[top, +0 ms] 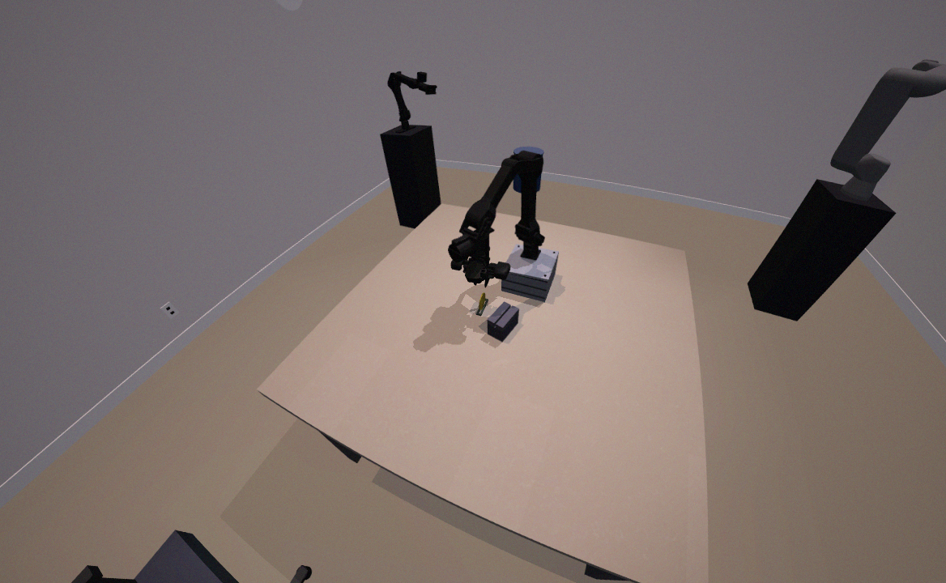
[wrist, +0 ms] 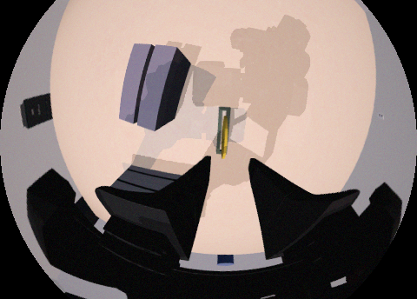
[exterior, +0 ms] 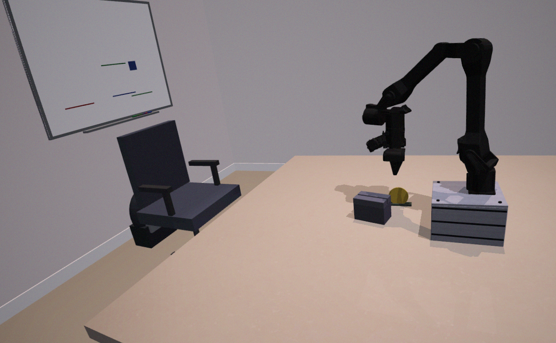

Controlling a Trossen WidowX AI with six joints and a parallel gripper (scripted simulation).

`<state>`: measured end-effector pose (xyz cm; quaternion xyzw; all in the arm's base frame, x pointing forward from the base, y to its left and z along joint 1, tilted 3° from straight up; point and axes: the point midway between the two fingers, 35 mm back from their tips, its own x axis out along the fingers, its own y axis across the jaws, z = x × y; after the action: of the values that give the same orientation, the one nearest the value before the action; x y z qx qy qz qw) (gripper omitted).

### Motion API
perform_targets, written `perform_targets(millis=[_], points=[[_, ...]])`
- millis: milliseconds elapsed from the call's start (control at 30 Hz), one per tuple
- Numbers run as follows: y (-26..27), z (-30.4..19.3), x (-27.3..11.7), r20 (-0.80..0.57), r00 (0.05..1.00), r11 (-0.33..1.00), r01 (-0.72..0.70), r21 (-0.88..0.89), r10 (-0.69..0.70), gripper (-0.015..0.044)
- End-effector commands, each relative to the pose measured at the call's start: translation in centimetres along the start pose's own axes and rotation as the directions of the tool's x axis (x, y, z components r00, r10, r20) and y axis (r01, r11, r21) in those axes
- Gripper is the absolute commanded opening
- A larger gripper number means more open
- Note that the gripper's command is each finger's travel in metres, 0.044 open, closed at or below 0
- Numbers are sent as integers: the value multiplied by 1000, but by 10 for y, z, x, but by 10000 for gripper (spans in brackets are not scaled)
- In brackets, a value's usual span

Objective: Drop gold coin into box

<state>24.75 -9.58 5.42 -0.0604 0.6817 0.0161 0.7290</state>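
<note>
The gold coin [top: 480,304] [exterior: 398,196] [wrist: 224,134] stands on its edge in the dark-green holder [exterior: 406,204] [wrist: 222,109] on the table. The closed grey box [top: 502,321] [exterior: 371,208] [wrist: 153,87] sits right beside it, with its narrow slot [wrist: 142,83] running along the lid. My gripper [top: 486,284] [exterior: 395,172] [wrist: 230,162] points straight down and hangs a little above the coin. Its fingers are partly open with nothing between them. In the wrist view the coin shows edge-on just beyond the gap between the fingertips.
The arm's grey pedestal [top: 530,271] [exterior: 467,217] stands close behind the coin and box. Two tall black pillars [top: 410,173] [top: 817,246] with other arms stand off the table. A chair [exterior: 164,183] and a whiteboard [exterior: 88,64] are at the left.
</note>
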Motion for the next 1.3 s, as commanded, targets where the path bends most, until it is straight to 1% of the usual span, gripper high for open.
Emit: perform_targets(millis=[0,100,200,400,1267], points=[[1,-6,20,-22,1000,1000,-7,-3,7,161],[1,-6,21,-22,1000,1000,-7,-3,7,161],[1,-7,34,-22,1000,1000,-7,-3,7,161],[0,-7,38,-22,1000,1000,-7,-3,7,161],[0,-7,80,-22,1000,1000,-7,-3,7,161]])
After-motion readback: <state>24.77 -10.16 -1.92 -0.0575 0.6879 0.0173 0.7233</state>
